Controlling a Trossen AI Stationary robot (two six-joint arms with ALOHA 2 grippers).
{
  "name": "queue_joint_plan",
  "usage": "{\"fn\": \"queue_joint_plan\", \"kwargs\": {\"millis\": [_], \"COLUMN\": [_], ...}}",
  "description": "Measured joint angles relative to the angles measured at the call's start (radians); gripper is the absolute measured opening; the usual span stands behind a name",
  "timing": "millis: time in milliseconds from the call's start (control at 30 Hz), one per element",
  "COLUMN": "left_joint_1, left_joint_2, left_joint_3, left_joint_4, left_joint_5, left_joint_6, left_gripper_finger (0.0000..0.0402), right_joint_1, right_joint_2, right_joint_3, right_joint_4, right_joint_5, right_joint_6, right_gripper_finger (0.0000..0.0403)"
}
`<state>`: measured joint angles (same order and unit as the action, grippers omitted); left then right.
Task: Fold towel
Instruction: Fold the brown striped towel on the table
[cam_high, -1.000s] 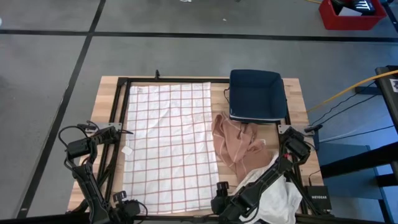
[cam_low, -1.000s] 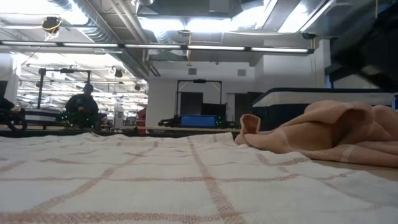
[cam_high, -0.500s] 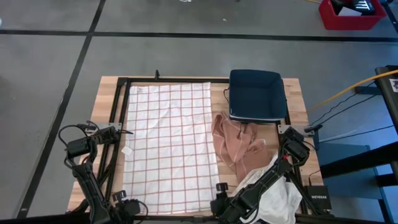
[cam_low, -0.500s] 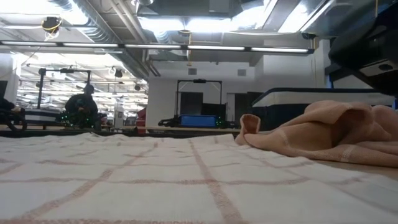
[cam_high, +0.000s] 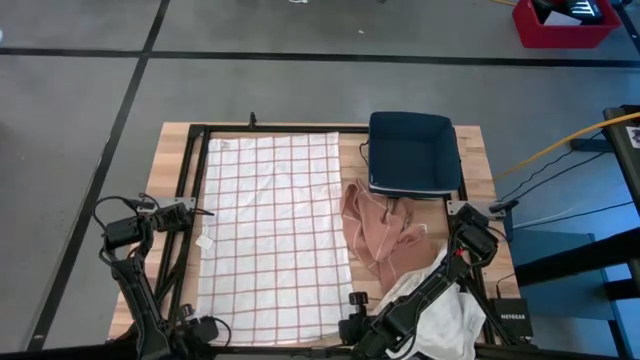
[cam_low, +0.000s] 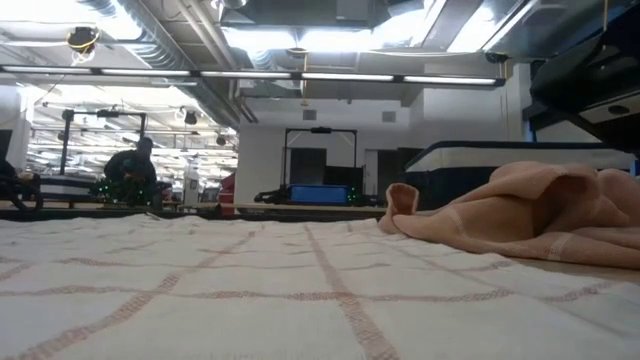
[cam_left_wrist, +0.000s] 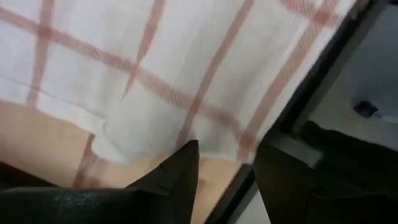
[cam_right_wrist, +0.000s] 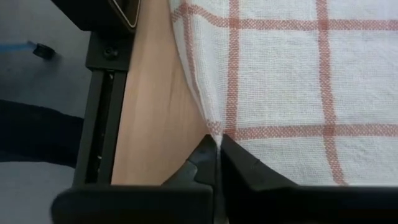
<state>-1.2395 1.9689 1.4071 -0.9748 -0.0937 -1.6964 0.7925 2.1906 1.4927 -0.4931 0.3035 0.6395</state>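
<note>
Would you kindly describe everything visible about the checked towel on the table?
The checked towel is white woven cloth with a thin red grid, spread flat and unfolded on the wooden table, lightly creased. The right gripper has its jaws shut on its near corner; the left gripper sits at the other near corner. A tan cloth lies beside it.

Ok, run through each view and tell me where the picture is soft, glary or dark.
Low view: the checked towel is blurred up close, and the ceiling lights glare white. Left wrist view: soft all over, the left gripper a dark blur. Right wrist view: sharp, the weave clear at the right gripper, shut on the towel's edge. High view: evenly lit, the pink cloth clear.
</note>
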Motion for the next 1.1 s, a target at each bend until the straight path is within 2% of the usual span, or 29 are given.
{"fn": "queue_joint_plan", "kwargs": {"millis": [67, 200, 300, 633, 733, 867, 1100], "left_joint_1": [-0.004, -0.015, -0.032, -0.119, -0.132, -0.125, -0.109], "left_joint_2": [-0.016, -0.054, -0.052, -0.052, -0.052, -0.052, -0.033], "left_joint_3": [0.0, 0.001, 0.0, 0.0, -0.002, 0.002, 0.001], "left_joint_4": [-0.012, -0.033, -0.035, 0.009, 0.054, 0.108, 0.109], "left_joint_5": [0.017, -0.073, -0.072, -0.143, -0.155, -0.239, -0.238], "left_joint_6": [0.0, -0.055, -0.117, -0.538, -0.519, -0.523, -0.509], "left_gripper_finger": [0.0143, 0.0143, 0.0143, 0.0143, 0.0143, 0.0143, 0.0143], "right_joint_1": [0.0, 0.0, 0.0, 0.0, -0.001, -0.001, -0.001], "right_joint_2": [0.0, 0.0, 0.0, 0.0, 0.0, 0.0, 0.0], "right_joint_3": [0.0, -0.001, -0.001, -0.002, -0.003, -0.003, -0.003], "right_joint_4": [-0.001, 0.001, 0.003, 0.01, 0.012, 0.013, 0.017], "right_joint_5": [0.0, 0.0, 0.001, 0.001, 0.001, 0.005, 0.018], "right_joint_6": [0.0, 0.0, 0.0, -0.001, -0.001, -0.001, 0.006], "right_gripper_finger": [0.0006, 0.0012, 0.0009, 0.0006, 0.0004, 0.0007, 0.0005]}}
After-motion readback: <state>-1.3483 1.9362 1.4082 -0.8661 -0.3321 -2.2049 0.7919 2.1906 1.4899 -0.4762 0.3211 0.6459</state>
